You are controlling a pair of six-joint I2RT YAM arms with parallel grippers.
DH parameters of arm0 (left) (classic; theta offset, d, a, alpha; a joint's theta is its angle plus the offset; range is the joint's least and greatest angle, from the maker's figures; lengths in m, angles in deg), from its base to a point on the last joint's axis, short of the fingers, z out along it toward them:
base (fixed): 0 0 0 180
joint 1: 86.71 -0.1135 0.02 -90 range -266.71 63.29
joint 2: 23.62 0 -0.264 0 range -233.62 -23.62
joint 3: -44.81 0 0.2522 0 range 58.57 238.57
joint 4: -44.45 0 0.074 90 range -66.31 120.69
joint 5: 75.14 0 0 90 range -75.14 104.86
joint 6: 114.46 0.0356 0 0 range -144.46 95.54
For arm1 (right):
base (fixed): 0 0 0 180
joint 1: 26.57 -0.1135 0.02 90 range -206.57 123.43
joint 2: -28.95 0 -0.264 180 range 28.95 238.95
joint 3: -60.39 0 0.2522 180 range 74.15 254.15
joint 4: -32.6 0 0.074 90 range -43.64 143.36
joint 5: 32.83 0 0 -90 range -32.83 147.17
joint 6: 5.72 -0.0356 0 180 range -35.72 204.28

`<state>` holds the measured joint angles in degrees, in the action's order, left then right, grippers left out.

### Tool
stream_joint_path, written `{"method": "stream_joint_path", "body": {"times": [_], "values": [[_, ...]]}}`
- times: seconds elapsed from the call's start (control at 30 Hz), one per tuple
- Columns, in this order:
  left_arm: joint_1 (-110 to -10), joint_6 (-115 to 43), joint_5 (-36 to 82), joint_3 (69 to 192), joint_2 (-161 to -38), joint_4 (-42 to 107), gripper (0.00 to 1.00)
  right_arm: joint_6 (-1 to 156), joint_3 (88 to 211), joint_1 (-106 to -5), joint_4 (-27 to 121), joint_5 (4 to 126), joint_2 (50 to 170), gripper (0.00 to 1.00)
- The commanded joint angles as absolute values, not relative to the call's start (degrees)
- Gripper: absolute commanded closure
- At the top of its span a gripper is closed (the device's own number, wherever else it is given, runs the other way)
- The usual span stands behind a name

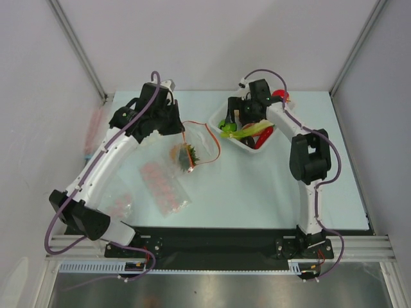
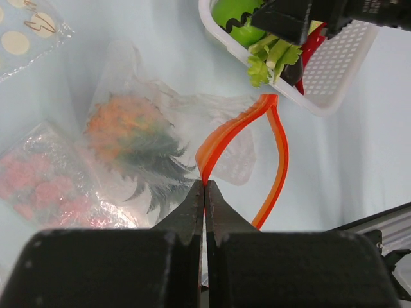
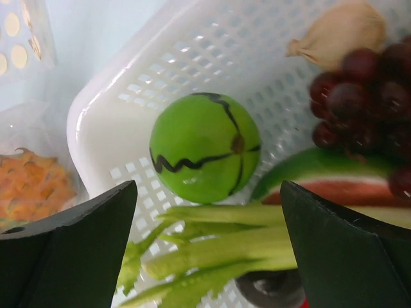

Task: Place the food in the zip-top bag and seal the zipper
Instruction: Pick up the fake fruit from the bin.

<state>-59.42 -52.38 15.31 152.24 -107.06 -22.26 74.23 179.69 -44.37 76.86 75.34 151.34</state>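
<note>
Left hand (image 2: 205,187) pinches zipper (image 2: 231,126) beside bagged pineapple (image 2: 122,128).

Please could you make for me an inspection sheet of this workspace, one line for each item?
Surface: pale table, no damage seen.
Job's things: zip-top bag held up by its zipper edge, mouth open, pineapple inside; green fruit in the white basket.
Clutter: celery and grapes in the basket; packet of pink-red dots; sheet of white dots.
Grippers: left gripper shut on the zipper; right gripper open above the green fruit.
Cables: purple cables along both arms, no snag seen.
Surroundings: white walls, metal frame post.
</note>
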Motion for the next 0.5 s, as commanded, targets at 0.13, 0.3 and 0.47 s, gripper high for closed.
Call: {"method": "stream_joint_path", "body": {"times": [0.13,0.3,0.47], "values": [[-59.72,-53.81,21.09,157.09,-107.91,-22.65,1.00,80.67,188.93,-48.01,80.89,75.73,157.79,0.03],[-59.81,-54.43,23.56,157.62,-108.61,-22.75,1.00,79.88,188.59,-48.63,80.64,72.81,159.03,0.13],[-59.81,-53.99,24.79,158.93,-109.75,-23.36,1.00,80.50,188.67,-48.54,81.42,72.55,159.64,0.23]]}}
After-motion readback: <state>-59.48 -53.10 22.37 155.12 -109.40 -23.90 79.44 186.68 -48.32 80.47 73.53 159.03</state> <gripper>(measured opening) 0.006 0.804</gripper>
